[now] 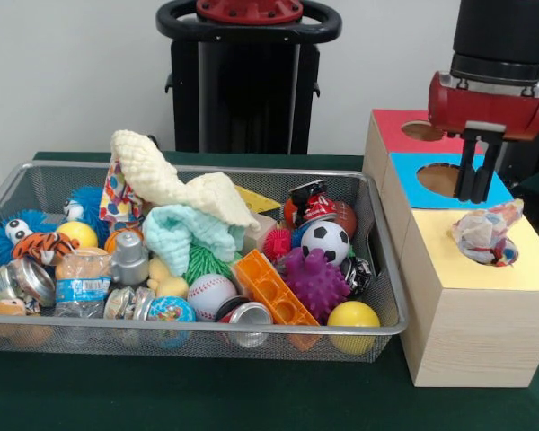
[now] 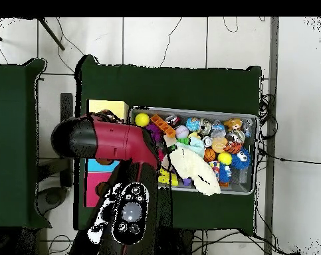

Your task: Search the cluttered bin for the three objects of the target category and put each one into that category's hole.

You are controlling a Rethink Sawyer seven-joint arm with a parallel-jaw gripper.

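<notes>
A crumpled patterned cloth point(image 1: 485, 235) sits stuffed in the round hole of the yellow box top point(image 1: 521, 269), partly sticking out. My gripper point(image 1: 479, 199) hangs just above and behind it, over the blue top's hole point(image 1: 440, 180), closed and holding nothing. In the wire bin point(image 1: 36, 180) a cream knitted cloth point(image 1: 175, 180) lies draped on top of the pile, with a mint cloth point(image 1: 184, 229) beneath it and a dotted patterned cloth point(image 1: 117, 193) at its left. From overhead the arm point(image 2: 116, 139) covers the gripper and most of the box; the cream cloth point(image 2: 196, 169) shows in the bin point(image 2: 249, 119).
The wooden box has red point(image 1: 400, 126), blue and yellow tops in a row, right of the bin. The bin also holds a soccer ball point(image 1: 325, 241), purple spiky ball point(image 1: 316, 283), orange brick point(image 1: 271, 287), baseball point(image 1: 211, 294), yellow ball point(image 1: 353, 314), cans and plush toys.
</notes>
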